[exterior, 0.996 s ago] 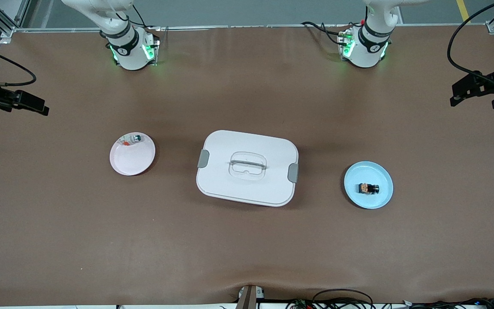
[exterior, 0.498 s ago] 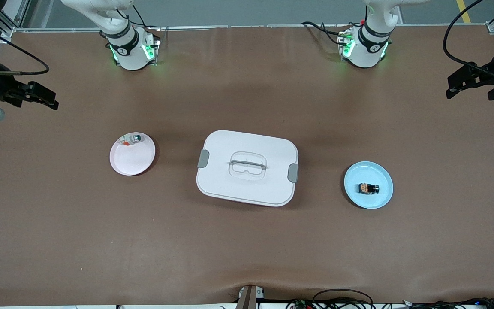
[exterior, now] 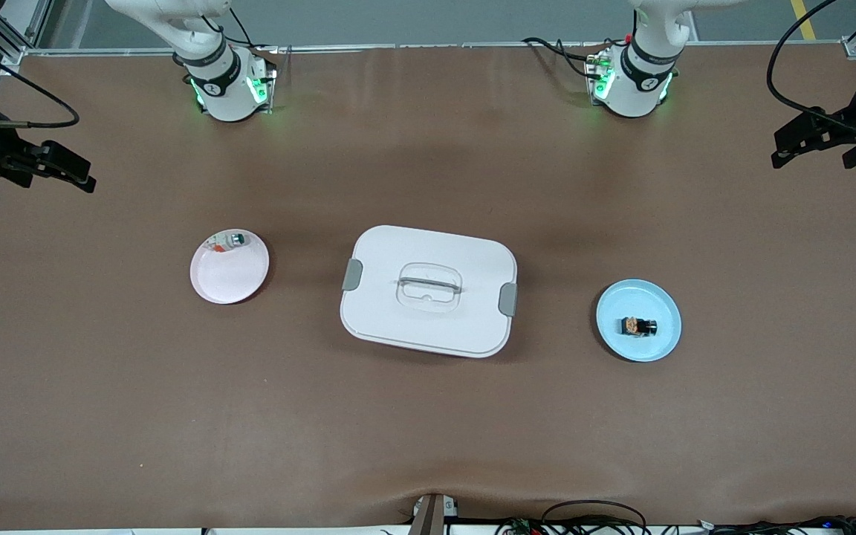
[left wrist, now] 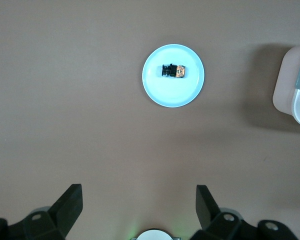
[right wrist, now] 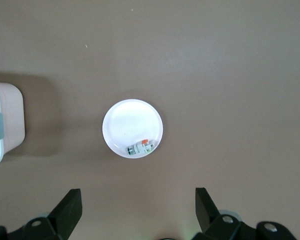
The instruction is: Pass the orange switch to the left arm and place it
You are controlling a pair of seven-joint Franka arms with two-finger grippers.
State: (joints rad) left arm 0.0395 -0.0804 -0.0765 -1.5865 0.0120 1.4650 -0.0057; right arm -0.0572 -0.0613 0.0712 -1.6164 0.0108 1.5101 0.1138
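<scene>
The orange switch (exterior: 638,325) (left wrist: 174,71), a tiny black block with an orange part, lies on a light blue plate (exterior: 621,306) (left wrist: 172,94) toward the left arm's end of the table. The white box (exterior: 391,260) with grey latches stands mid-table, and its edge shows in both wrist views (left wrist: 294,85) (right wrist: 4,125). My left gripper (exterior: 811,152) (left wrist: 138,189) hangs high over the table's end, open and empty, well apart from the blue plate. My right gripper (exterior: 45,169) (right wrist: 137,192) hangs open and empty over the other end.
A pale pink plate (exterior: 229,276) (right wrist: 130,120) lies toward the right arm's end, with a tiny silver-and-green part (exterior: 235,239) (right wrist: 141,147) at its rim. Both arm bases (exterior: 227,82) (exterior: 632,78) stand along the table's back edge. Cables lie at the front edge.
Both grippers have shifted a little at the table's ends, the left one toward the bases' edge of the table. Both stay open. Nothing on the table has moved.
</scene>
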